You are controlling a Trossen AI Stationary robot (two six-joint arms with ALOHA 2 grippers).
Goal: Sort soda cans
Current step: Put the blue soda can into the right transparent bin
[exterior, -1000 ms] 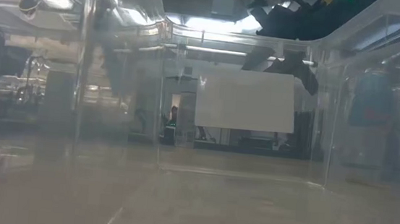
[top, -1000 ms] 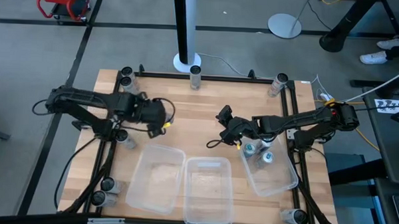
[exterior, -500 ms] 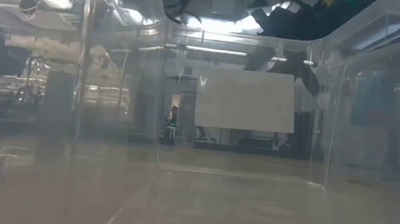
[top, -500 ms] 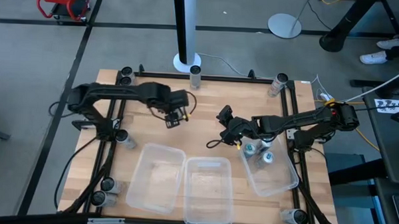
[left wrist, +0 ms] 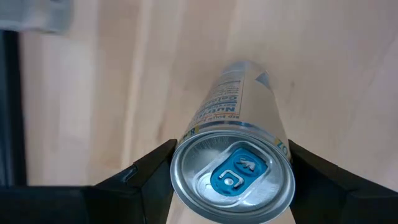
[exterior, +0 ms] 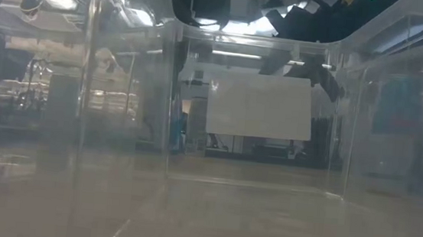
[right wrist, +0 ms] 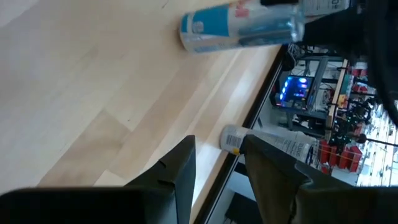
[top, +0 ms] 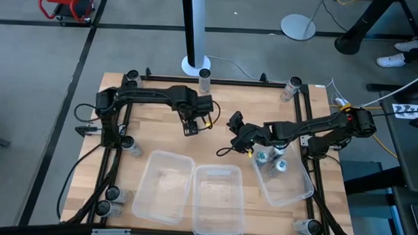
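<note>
High view shows the left gripper (top: 190,128) reached out over the middle of the wooden table (top: 159,137), behind the row of clear bins. Left wrist view shows its two dark fingers (left wrist: 146,171) clamped on either side of a soda can (left wrist: 239,158) with a silver top, a blue tab and pale printed sides; the can hangs upright above bare wood.

The right gripper (top: 234,121) sits near the table's centre, just beside the far left corner of the right bin (top: 290,193). Right wrist view shows its fingers (right wrist: 180,171) standing a little apart with nothing between them, only the table edge and a can beyond.

Three silver-topped cans (top: 262,156) stand upright in the right bin's far end, close together. The left bin (top: 161,189) and the middle bin (top: 220,195) lie side by side at the table's near edge. More cans (top: 204,75) stand around the table's rim: at the far edge, the left side and the near corners.

Low view looks through clear bin walls (exterior: 171,92), with dark arm parts overhead.
</note>
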